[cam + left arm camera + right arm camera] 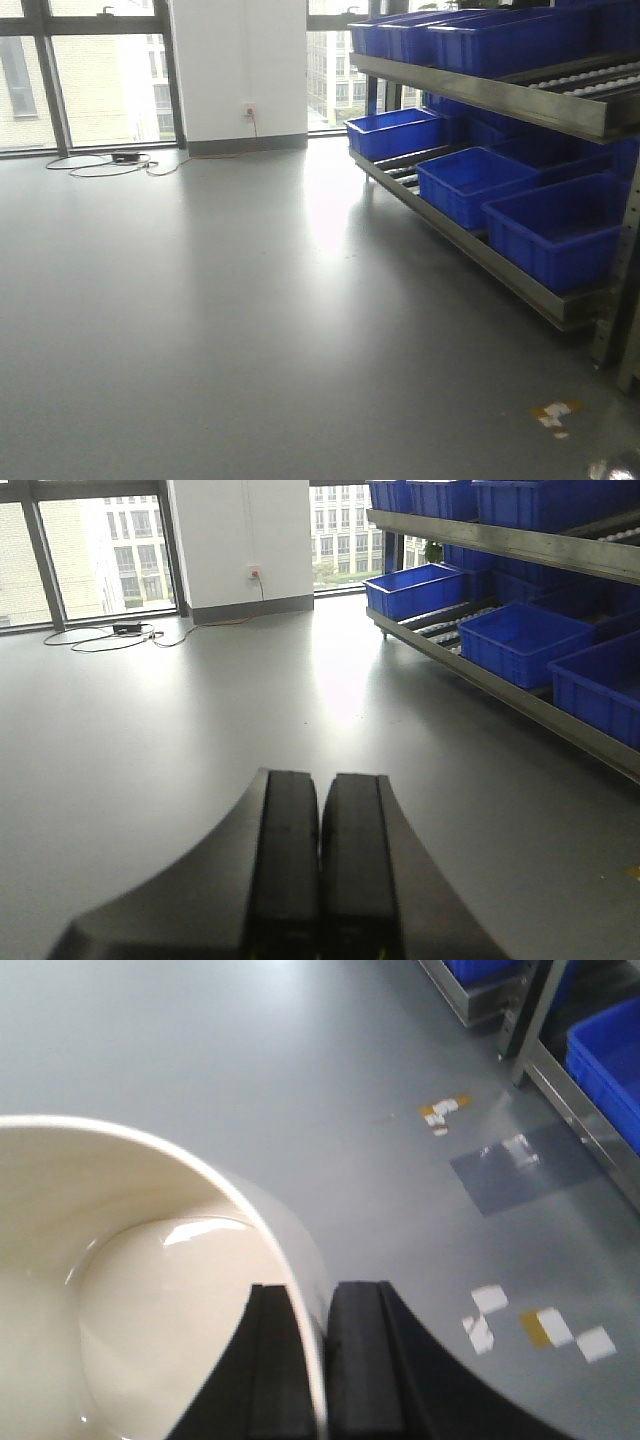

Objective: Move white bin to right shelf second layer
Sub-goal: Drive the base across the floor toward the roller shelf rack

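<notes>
Right wrist view first: the right gripper (312,1296) is clamped on the white bin (150,1290), one black finger inside the wall and the other outside, the jaws only as far apart as that thin cream rim is thick. The bin fills the frame from 7 to 9 o'clock, mouth turned to the camera, with a glossy highlight on its rounded bottom. Grey floor (250,1070) shows past its edge, and whether the tub is lifted off it cannot be told from here. Scraps of white and yellow tape (445,1110) lie on the floor at 1 o'clock, with more at 4 o'clock. Over to the left wrist view: the left gripper (320,780) has its two fingers pressed flat together with nothing between them, and it points across open floor. In the front view the steel shelf rack (480,245) runs along the right from 1 to 4 o'clock, sloping. Blue crates (470,180) sit in a row on its bottom level. On the second level (590,85), counting up from the floor, white rollers show bare at 2 o'clock, with more blue crates beside them at 1 o'clock. A cable (100,165) lies looped under the windows at 10 o'clock.
</notes>
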`<state>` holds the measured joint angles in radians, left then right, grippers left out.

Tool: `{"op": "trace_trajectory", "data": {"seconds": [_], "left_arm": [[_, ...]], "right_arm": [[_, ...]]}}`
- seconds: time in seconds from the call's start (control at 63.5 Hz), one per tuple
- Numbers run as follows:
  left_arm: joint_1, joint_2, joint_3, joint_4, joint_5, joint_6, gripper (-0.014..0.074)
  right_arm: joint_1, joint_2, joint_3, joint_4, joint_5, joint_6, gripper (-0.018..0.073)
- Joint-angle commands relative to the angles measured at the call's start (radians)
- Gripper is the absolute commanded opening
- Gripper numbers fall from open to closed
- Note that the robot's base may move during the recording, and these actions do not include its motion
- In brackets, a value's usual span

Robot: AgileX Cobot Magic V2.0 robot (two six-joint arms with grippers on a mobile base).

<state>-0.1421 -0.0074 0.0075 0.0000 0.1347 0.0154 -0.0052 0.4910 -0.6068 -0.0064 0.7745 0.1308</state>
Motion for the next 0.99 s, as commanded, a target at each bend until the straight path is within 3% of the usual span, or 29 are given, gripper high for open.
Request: {"op": "trace_trajectory", "data": {"seconds": [0.0,0.977], "left_arm": [[-0.004,-0.015,0.037,0.0,-0.087,-0.003,0.0085],[-0.004,-0.015,0.037,0.0,-0.087,-0.003,0.0085]], "right_arm": [[-0.008,0.002,-0.028,-0.002,-0.088,-0.003,0.016],[-0.008,0.002,-0.028,-0.002,-0.087,-0.003,0.016]]}}
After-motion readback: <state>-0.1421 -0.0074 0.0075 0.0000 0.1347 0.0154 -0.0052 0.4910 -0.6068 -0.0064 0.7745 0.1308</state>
